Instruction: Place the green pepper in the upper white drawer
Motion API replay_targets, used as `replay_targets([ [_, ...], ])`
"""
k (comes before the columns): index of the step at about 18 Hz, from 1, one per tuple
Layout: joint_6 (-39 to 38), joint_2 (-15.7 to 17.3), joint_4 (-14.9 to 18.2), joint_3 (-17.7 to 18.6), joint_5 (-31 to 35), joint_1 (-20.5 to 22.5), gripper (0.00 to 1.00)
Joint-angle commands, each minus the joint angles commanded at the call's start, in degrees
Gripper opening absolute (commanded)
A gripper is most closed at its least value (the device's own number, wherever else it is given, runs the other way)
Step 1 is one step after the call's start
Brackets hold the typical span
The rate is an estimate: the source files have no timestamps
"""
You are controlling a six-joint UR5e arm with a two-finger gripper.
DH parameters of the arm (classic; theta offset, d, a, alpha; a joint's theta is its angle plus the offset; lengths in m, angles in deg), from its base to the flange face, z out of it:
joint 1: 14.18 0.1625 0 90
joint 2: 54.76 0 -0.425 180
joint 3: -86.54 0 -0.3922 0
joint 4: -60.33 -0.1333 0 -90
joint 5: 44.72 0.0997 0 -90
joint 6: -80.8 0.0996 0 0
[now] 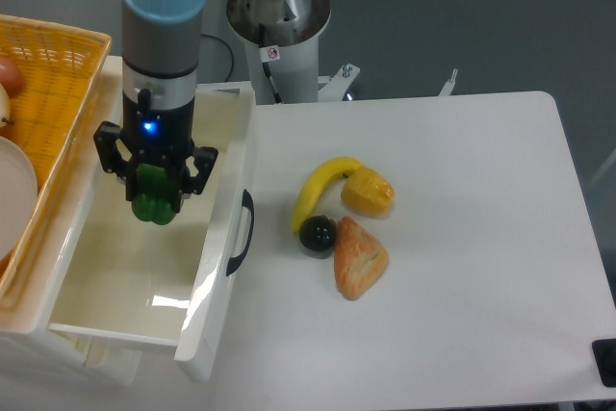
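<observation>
Jaws of the gripper (154,190) are closed around the green pepper (153,199), holding it inside the span of the open upper white drawer (217,247), above its floor. Carrying looks done; what is left, by my judgement, is to lower, let go and withdraw. Other foods lie on the table (462,238) to the right.
</observation>
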Motion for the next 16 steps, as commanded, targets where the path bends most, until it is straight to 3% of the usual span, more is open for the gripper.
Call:
replay_targets([
  [5,0.0,-0.44,-0.09,-0.09,0.0,-0.53,0.58],
  [10,0.26,-0.79,-0.09,-0.09,1.49,-0.62,0.79],
  [16,0.44,-0.79,-0.09,-0.35,1.58,-0.7,0.84],
])
